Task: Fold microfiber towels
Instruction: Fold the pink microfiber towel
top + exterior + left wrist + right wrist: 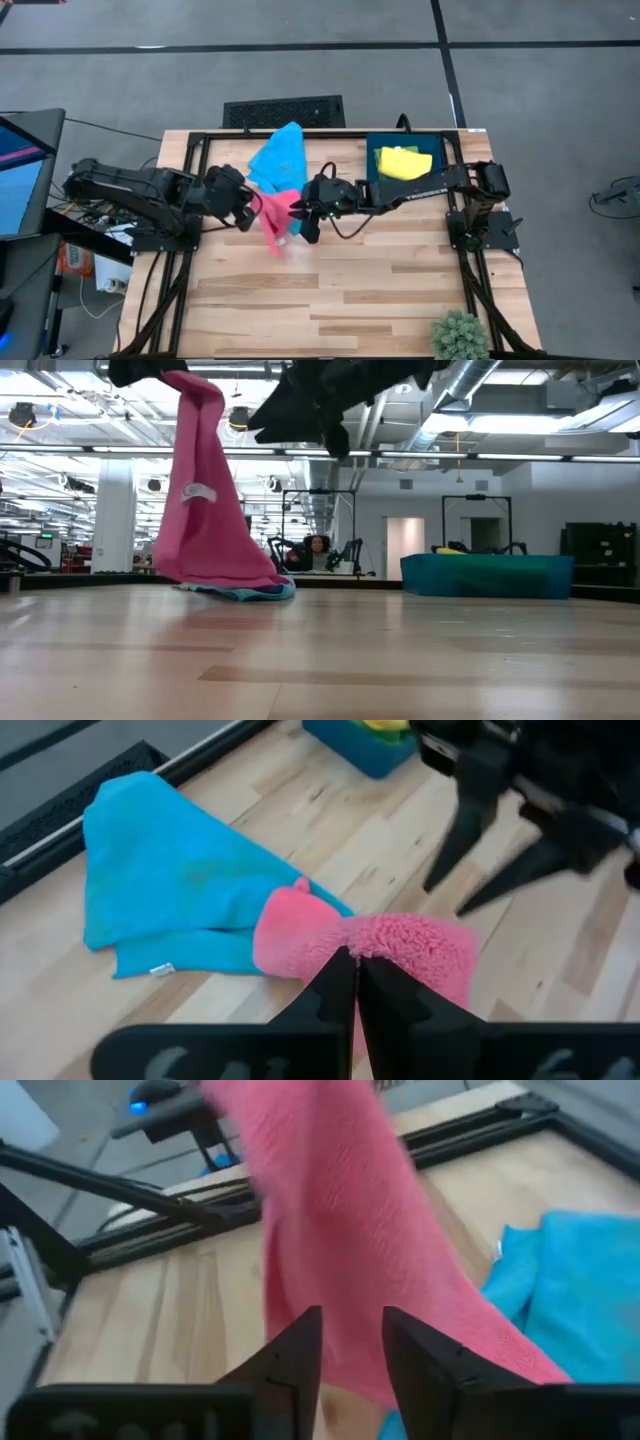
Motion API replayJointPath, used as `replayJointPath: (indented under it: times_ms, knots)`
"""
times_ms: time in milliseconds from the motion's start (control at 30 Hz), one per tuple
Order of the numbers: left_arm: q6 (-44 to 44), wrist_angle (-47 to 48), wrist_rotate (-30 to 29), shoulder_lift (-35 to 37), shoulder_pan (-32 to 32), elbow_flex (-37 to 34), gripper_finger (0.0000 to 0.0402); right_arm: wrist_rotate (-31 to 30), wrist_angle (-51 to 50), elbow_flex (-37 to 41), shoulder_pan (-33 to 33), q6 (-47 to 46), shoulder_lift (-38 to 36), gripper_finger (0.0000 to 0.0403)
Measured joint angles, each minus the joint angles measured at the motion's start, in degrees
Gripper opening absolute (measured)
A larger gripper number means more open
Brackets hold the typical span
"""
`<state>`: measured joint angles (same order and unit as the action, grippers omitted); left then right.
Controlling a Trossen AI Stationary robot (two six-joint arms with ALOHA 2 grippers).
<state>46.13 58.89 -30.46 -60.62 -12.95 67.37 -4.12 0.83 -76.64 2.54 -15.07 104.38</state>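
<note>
My left gripper (250,212) is shut on a pink towel (278,215) held up over the table's middle. The towel hangs down (205,510), and its lower end is just above a sky-blue towel (280,158) spread limp on the far part of the table. My right gripper (300,215) is open just to the right of the pink towel, its fingers (305,1350) pointing at the cloth; I see no touch. A yellow towel (403,162) lies folded in the dark blue tray (375,178) at the far right. A green towel does not show plainly. My left gripper pinches a bunched upper part of the pink towel (345,942) between its two shut fingers, coming slanted down from the table's left. Several layers seem gathered there. The towel hangs slack below the hold, and its lower end (225,582) hangs clear of the blue towel and the table.
A potted plant (460,335) stands at the near right corner. Black frame rails (470,280) run along the table's left and right sides. Bare wood (330,300) lies toward the near edge.
</note>
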Motion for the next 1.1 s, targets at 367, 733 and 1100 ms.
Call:
replayJointPath:
  times_ms: [367, 733, 1100]
  knots:
    - [0.7, -0.8, -0.3, 2.4, 0.0, 0.0, 0.0, -9.9, 6.3, 0.2, 5.9, -1.5, 8.3, 0.0156]
    - [0.2, -2.0, -0.2, 2.3, 0.0, 0.0, 0.0, -10.5, 19.3, -0.1, 6.4, -6.0, 15.9, 0.0153]
    - [-1.2, -4.8, -0.4, 2.3, 0.0, 0.0, 0.0, -10.9, 24.1, -2.8, 4.9, -5.9, 20.1, 0.0155]
